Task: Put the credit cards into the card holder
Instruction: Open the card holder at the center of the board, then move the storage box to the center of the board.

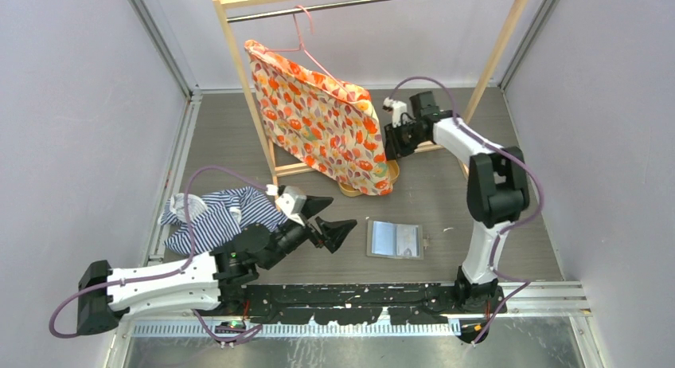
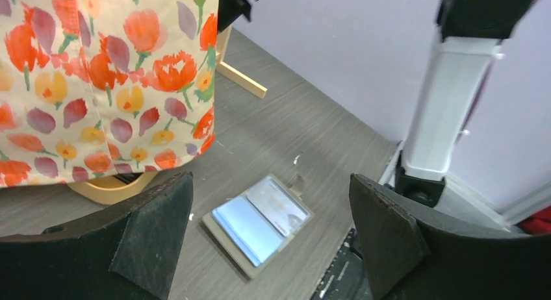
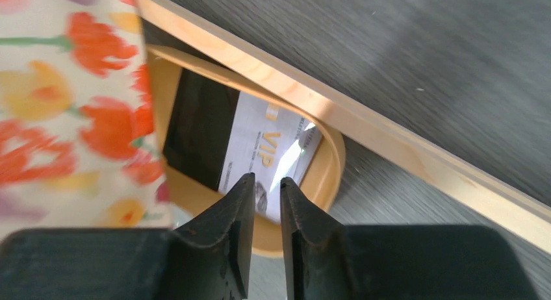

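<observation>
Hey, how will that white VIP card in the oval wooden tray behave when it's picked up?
The white printed plastic card looks thin and flat, so probably light and fairly stiff. Its glare suggests a slippery face. It lies flat in the oval wooden tray, so catching an edge may be hard.

Lilac walls (image 1: 72, 105), grey woodgrain table (image 1: 446, 185), wooden clothes rack (image 1: 241, 73).

Top camera high, looking down; left wrist low, shares card holder (image 1: 395, 240); right wrist close above tray (image 3: 329, 162)
</observation>
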